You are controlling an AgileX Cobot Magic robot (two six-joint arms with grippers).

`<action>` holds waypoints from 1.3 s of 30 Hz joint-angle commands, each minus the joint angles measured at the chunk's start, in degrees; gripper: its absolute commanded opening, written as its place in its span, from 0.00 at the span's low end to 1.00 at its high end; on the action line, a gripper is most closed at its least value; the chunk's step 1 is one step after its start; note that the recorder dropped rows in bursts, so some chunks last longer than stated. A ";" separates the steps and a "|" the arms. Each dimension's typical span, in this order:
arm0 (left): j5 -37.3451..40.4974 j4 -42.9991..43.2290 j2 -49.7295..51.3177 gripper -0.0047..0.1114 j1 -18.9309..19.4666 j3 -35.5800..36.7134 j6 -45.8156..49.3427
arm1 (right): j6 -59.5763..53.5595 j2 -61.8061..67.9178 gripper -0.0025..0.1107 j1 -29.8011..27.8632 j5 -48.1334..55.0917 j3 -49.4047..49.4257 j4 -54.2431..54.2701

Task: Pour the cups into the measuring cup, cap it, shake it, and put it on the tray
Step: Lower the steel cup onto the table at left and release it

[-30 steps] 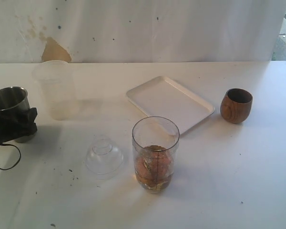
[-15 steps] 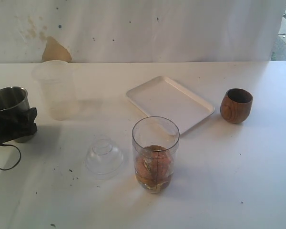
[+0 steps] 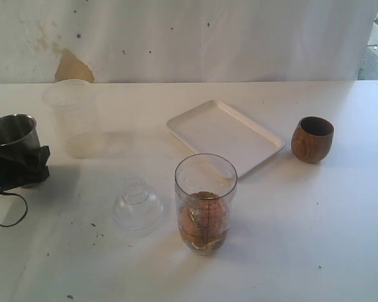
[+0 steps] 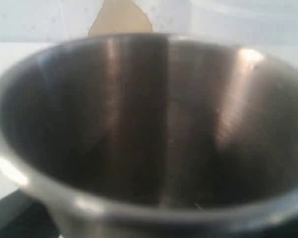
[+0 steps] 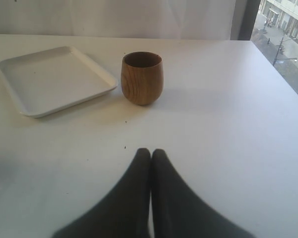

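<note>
clear dome lid [image 3: 137,207] beside measuring cup [image 3: 205,201], tray [image 3: 225,135] behind

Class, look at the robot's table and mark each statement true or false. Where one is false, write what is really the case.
1. The wooden cup stands on the tray. False: it stands on the table, apart from the tray.
2. The measuring cup has brownish contents at its bottom. True.
3. The clear domed lid sits on the measuring cup. False: it lies on the table beside the cup, which is uncapped.
4. The right tool is shut, with nothing between its fingers. True.
5. The left tool is at the steel tumbler, which stands upright. True.
</note>
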 commanded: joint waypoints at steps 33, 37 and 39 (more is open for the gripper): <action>-1.29 2.32 -14.13 0.85 0.08 18.27 -2.41 | 0.16 -0.39 0.02 0.29 -0.39 0.16 -0.16; 6.14 5.45 -26.08 0.85 0.08 19.43 -7.39 | 0.16 -0.39 0.02 0.29 -0.39 0.16 -0.16; 13.40 6.61 -33.59 0.85 0.08 19.31 -9.65 | 0.16 -0.39 0.02 0.29 -0.39 0.16 -0.16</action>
